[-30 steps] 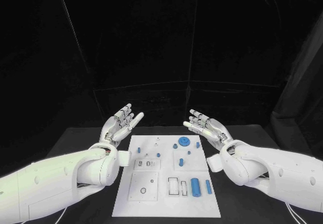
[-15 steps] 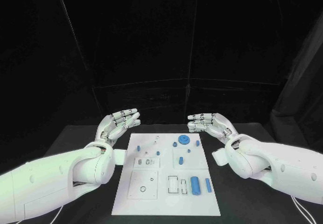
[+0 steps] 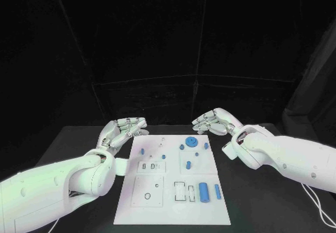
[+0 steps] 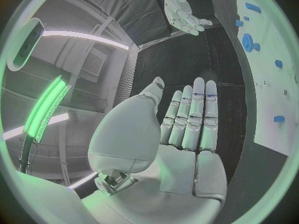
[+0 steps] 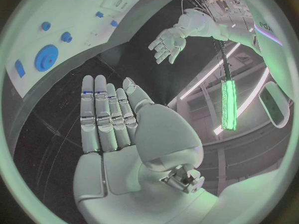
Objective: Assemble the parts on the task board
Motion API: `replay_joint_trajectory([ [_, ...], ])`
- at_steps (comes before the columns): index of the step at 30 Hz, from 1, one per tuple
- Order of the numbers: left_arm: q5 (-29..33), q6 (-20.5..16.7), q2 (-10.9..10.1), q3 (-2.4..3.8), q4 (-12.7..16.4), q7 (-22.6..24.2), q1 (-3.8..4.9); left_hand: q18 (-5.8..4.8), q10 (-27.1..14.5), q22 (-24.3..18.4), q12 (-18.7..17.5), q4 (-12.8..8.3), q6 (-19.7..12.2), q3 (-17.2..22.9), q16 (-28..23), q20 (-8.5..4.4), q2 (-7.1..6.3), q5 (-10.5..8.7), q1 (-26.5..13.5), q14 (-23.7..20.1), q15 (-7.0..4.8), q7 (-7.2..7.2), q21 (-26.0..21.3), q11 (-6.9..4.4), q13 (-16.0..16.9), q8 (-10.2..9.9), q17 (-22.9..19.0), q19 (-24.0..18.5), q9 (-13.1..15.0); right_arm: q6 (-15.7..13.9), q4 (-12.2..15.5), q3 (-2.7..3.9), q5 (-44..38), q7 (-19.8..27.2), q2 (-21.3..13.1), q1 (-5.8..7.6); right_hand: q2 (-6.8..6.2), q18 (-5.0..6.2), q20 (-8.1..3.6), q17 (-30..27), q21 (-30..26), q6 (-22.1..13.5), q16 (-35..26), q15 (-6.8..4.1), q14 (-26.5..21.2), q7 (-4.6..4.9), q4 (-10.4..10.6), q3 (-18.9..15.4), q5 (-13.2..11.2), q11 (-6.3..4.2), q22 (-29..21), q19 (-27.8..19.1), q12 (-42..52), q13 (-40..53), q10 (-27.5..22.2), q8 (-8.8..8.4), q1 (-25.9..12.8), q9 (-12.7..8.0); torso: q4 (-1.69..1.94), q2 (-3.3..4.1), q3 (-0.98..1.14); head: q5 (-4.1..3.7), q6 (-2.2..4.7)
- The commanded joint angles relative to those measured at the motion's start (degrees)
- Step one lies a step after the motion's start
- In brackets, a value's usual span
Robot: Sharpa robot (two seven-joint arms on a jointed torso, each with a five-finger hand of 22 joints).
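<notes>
The white task board (image 3: 158, 194) lies in the middle of the black table. On it sit a blue gear (image 3: 190, 142) near the far edge, a blue cylinder (image 3: 203, 192) and a thin blue bar (image 3: 216, 192) near the front, and several small blue pieces between them. My left hand (image 3: 123, 130) hovers off the board's far left corner, fingers straight and side by side, holding nothing. Above the far right corner, my right hand (image 3: 213, 121) is partly closed, fingers together, and holds nothing. The left wrist view shows the left hand (image 4: 187, 129), the board (image 4: 274, 84) and the gear (image 4: 247, 41). The right wrist view shows the right hand (image 5: 109, 119) and the gear (image 5: 45, 58).
Bare black table (image 3: 77, 141) flanks the board on both sides, and black curtains hang behind it. A thin cable (image 3: 316, 206) trails off the table's right side. Both forearms lie alongside the board's edges.
Both hands have tipped forward from fingers-up to fingers pointing ahead, and the right one has sunk lower over the board's far right corner. The board's parts have not moved.
</notes>
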Motion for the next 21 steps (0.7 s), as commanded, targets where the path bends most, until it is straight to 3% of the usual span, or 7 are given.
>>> replay_joint_trajectory([
  [1,-2.4,3.6,-0.2,0.07,0.8,-1.0,0.41,0.8,0.4,-0.1,-0.6,-0.4,0.5,0.1,-0.4,-0.16,0.56,-0.24,0.2,0.5,0.0,0.04,0.1,0.13,-0.1,-0.5,0.1,0.4,-0.1,2.8,-1.5,0.19,-17.3,-7.1,1.4,0.74,-0.46,0.34,-1.52,1.0,2.8,1.2,1.4,-1.27,4.5,-0.23,0.0,0.7,-0.3,-0.81,1.3,3.0,-0.8,0.0,1.8,-0.59,0.8,-0.1,0.67,1.92,-0.38,-0.38,-0.11],
  [5,-2.5,4.1,-0.2,0.09,1.1,-1.3,0.67,0.76,0.3,-0.3,-1.0,-0.6,0.5,0.0,-0.8,-0.14,0.58,-0.25,0.2,0.5,0.07,0.14,-0.1,0.23,-0.2,-0.8,0.2,0.4,-0.2,5.1,-3.5,0.78,-27.0,-11.4,3.5,1.17,-1.56,0.26,-3.41,3.0,7.4,2.1,4.2,-2.78,10.7,-0.83,0.1,0.7,-0.7,-1.66,3.7,7.1,-2.1,0.0,3.1,-1.38,0.5,-0.1,1.14,3.02,-0.52,-0.78,0.06],
  [10,-2.6,4.5,-0.1,0.09,1.2,-1.5,0.78,0.74,0.2,-0.4,-1.3,-0.7,0.5,0.0,-1.0,-0.13,0.6,-0.26,0.1,0.4,0.11,0.19,-0.2,0.28,-0.3,-1.0,0.3,0.4,-0.3,7.8,-5.3,1.07,-36.3,-14.6,5.7,1.35,-2.35,0.21,-4.76,6.2,12.0,2.6,8.9,-3.48,15.2,-1.31,0.1,0.9,-1.3,-2.22,6.1,9.8,-3.4,0.0,3.5,-2.5,-0.1,-0.1,1.68,3.98,-0.65,-1.09,0.12],
  [14,-2.6,4.8,-0.1,0.09,1.5,-1.7,0.81,0.74,0.1,-0.4,-1.5,-0.8,0.4,-0.1,-1.1,-0.11,0.59,-0.26,0.1,0.5,0.14,0.28,-0.2,0.35,-0.3,-1.1,0.4,0.4,-0.3,9.5,-6.0,1.18,-42.1,-16.4,7.1,1.4,-2.79,0.11,-5.1,12.4,17.3,2.9,19.2,-3.66,14.6,-1.51,0.0,1.6,-1.6,-2.44,9.3,10.6,-3.4,0.0,2.7,-3.77,-0.7,-0.1,1.98,4.72,-0.72,-1.34,0.26],
  [21,-2.7,5.0,-0.1,0.09,2.1,-2.0,0.83,0.74,0.0,-0.5,-1.7,-0.9,0.4,-0.1,-1.3,-0.09,0.59,-0.27,0.0,0.5,0.17,0.36,-0.3,0.42,-0.3,-1.3,0.4,0.5,-0.3,12.2,-6.5,1.25,-47.4,-18.5,8.6,1.54,-3.5,0.13,-4.83,17.9,23.2,2.0,27.8,-3.5,14.2,-1.66,0.2,2.3,-2.2,-2.02,12.9,9.8,-3.4,0.1,0.6,-3.95,-1.6,-0.2,2.23,5.66,-0.86,-1.47,0.5],
])
